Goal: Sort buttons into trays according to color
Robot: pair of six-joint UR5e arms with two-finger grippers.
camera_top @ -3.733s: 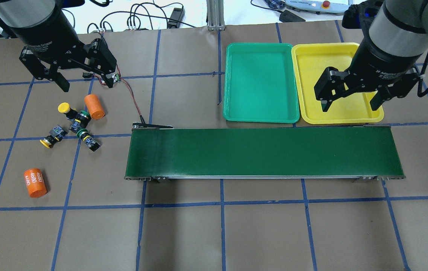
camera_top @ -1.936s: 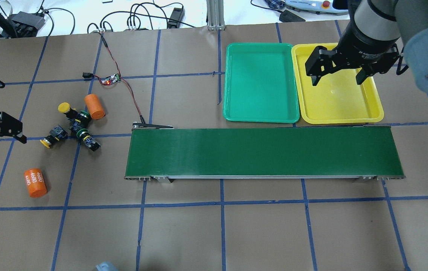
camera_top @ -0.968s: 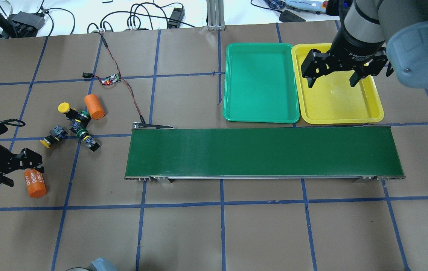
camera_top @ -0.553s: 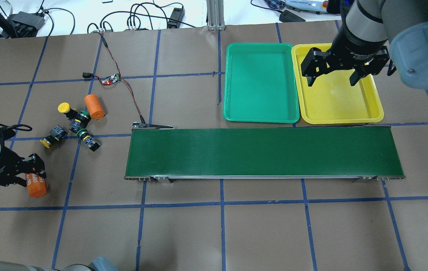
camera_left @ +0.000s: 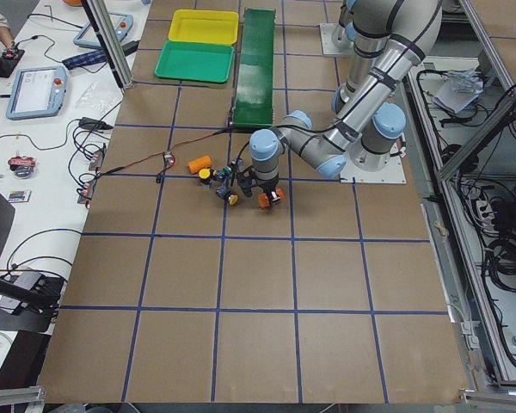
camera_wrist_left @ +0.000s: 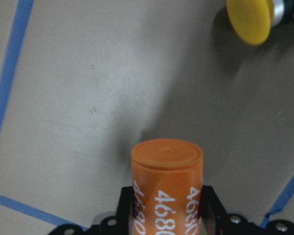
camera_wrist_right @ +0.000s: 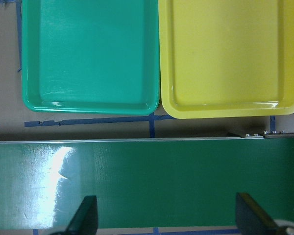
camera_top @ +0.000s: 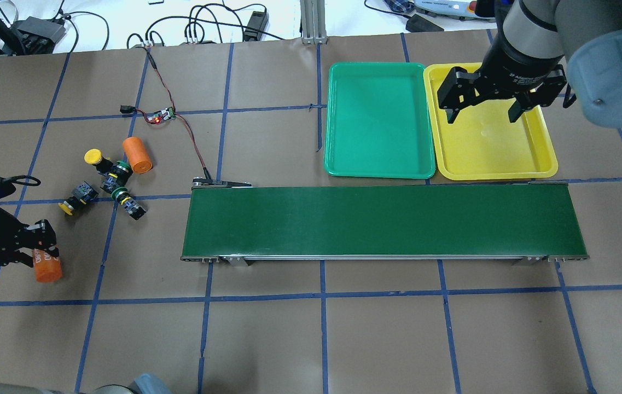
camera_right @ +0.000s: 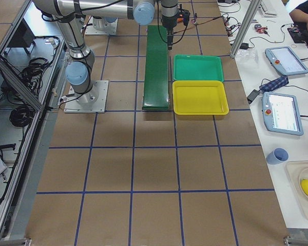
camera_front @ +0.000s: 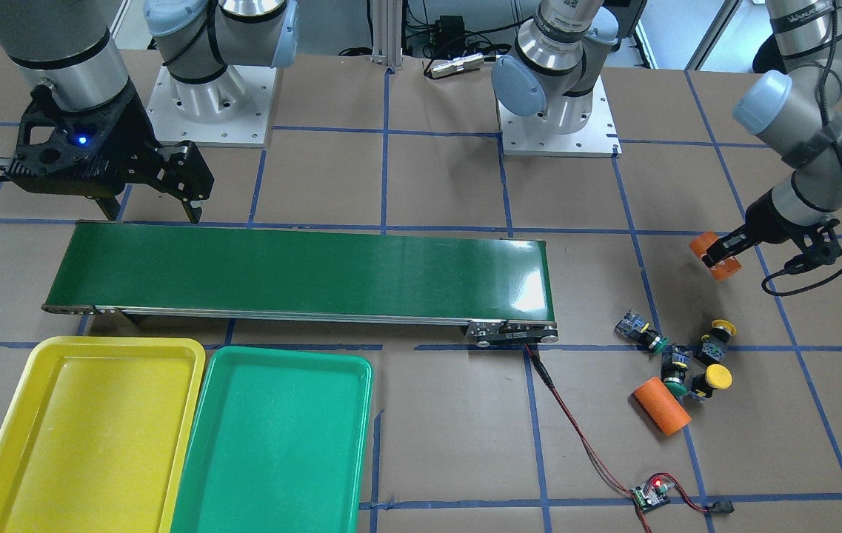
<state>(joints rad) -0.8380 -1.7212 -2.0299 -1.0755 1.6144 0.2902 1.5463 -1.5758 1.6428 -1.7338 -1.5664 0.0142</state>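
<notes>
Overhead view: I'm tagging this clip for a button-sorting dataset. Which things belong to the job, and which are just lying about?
Job: yellow buttons, green buttons, yellow tray, green tray.

Not the job: numbered orange cylinder, clamped in the left gripper; plain orange cylinder; small circuit board; conveyor belt, possibly a carrier.

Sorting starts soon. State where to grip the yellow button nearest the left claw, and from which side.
Grip the yellow button across its black-grey body, behind the cap, from above. It lies on its side with the cap pointing away from the other buttons, so the body's flanks look free. The left claw must first release its orange cylinder.
</notes>
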